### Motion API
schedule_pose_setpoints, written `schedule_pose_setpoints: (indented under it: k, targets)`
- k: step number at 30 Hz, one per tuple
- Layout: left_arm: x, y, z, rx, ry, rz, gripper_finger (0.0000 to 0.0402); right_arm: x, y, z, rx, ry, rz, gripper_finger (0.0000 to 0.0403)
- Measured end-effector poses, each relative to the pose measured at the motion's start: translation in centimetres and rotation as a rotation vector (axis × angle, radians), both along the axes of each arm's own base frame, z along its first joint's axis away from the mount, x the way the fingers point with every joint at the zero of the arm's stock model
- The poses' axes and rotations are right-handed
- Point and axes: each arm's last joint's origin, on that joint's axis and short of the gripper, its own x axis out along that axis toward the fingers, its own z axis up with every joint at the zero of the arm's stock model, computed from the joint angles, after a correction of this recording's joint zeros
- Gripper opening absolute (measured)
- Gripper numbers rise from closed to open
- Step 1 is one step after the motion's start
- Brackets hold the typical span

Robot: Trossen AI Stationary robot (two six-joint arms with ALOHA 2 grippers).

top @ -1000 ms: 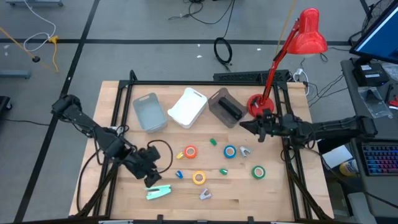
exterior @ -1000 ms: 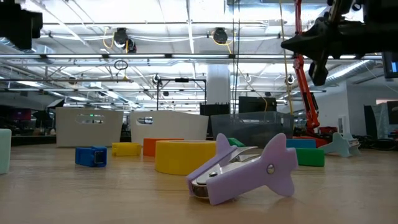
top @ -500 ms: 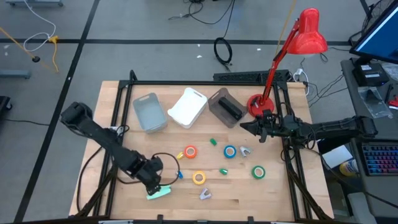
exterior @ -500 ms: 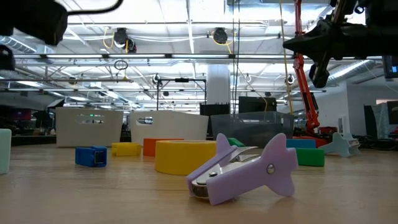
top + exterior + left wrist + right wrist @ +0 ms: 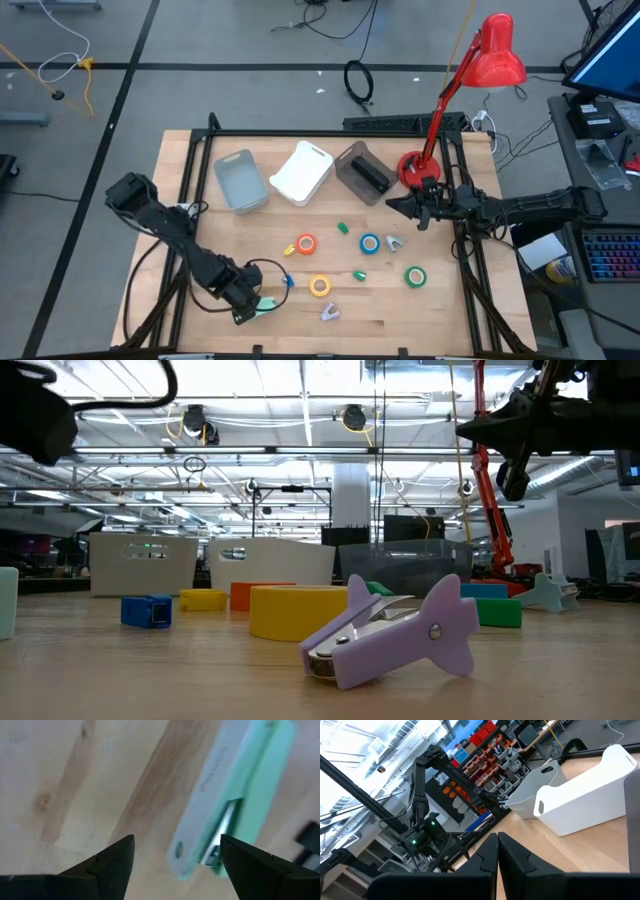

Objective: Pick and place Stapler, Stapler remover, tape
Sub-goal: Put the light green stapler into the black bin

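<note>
Left end effector [image 5: 177,854] is hovering spread over the mint-green stapler [image 5: 234,805] lying near the tabletop's [image 5: 400,315] front edge; right end effector [image 5: 392,205], pressed together, is waiting beside the red lamp [image 5: 470,80].

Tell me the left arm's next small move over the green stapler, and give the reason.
Probably lower a little more, then shut on it. The left gripper is open, and the left wrist view shows the green stapler lying on the table with its near end between the fingers but nearer one of them, so a slight sideways centring may help first. The right gripper is shut and waits by the red lamp.
</note>
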Motion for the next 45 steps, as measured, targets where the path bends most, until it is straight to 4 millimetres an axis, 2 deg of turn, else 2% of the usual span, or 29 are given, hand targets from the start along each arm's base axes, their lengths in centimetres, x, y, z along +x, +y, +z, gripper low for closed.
schedule_pose_setpoints:
  k: [6,16,26,32,36,45]
  targets:
    - [0.2,0.4,0.1,0.009,0.002,0.033,0.0294,0.0,0.0,0.0,0.000,0.000,0.000,0.0004]
    - [0.2,0.2,0.1,0.011,-0.020,-0.027,0.0294,0.0,0.0,0.0,-0.002,0.001,0.000,0.0004]
    - [0.5,-0.1,-2.0,0.011,0.079,-0.053,0.0294,0.0,0.0,0.0,-0.003,0.002,0.000,0.0004]
    - [0.9,0.2,-2.2,-0.010,0.092,-0.028,0.0287,0.0,0.0,0.0,-0.001,0.003,0.000,0.0004]
    - [1.3,0.3,-2.2,-0.023,0.076,-0.023,0.0238,0.0,0.0,-0.1,0.000,0.007,0.000,0.0004]
    - [1.9,0.2,-2.1,-0.057,0.024,-0.026,0.0049,0.0,0.0,-0.1,0.001,0.008,0.000,0.0004]
